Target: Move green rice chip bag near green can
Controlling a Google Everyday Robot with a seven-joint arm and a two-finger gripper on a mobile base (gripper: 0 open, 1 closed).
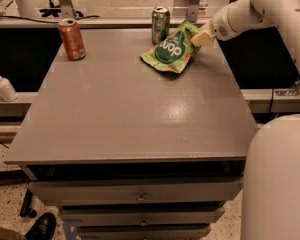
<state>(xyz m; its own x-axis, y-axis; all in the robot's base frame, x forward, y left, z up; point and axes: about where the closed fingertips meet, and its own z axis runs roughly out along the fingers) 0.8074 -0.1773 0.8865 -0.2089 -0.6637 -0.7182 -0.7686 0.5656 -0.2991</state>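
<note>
The green rice chip bag [169, 50] lies at the far right of the grey table [130, 114], with its upper right corner raised. My gripper [199, 38] reaches in from the right and is opening at that raised corner. The green can [160, 24] stands upright just left of the bag's top, close to it; I cannot tell whether they touch.
An orange-red can [71, 39] stands at the table's far left. A white pump bottle [3, 85] sits on a ledge to the left. My white arm [255, 11] spans the upper right and my base [277, 179] fills the lower right. Drawers [140, 196] run under the table's front edge.
</note>
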